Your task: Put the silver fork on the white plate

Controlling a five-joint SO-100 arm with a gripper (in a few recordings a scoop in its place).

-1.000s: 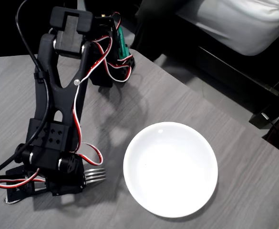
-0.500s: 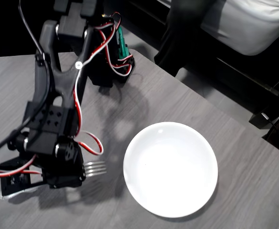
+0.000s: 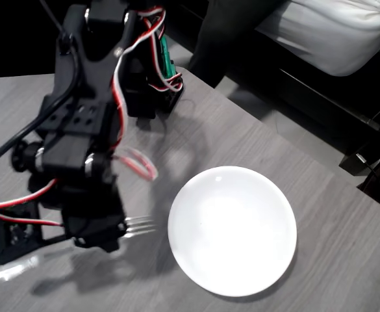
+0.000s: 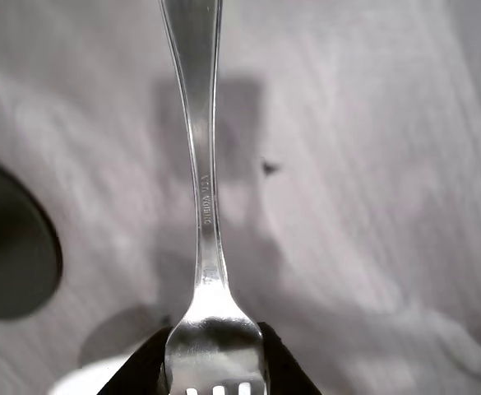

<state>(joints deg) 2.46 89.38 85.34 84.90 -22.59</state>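
The silver fork [image 3: 139,225] hangs level above the grey table, left of the white plate [image 3: 232,231]. Its tines point at the plate's left rim, and its blurred handle end sticks out at the lower left. My black gripper [image 3: 102,231] is shut on the fork near its neck. In the wrist view the fork [image 4: 203,189] runs up the middle of the frame. Its handle is at the top, and the black fingertips [image 4: 145,370] clamp its neck at the bottom edge. The plate holds nothing.
The arm's base [image 3: 151,78] with red and white wires stands at the table's back. The table's edge [image 3: 293,146] runs diagonally on the right, with dark floor and a white cushion [image 3: 332,32] beyond. A dark round shape [image 4: 10,247] shows at left in the wrist view.
The arm has lifted and swung, raising the fork off the table. The tines have shifted slightly toward the plate, and the handle end now sticks out at lower left.
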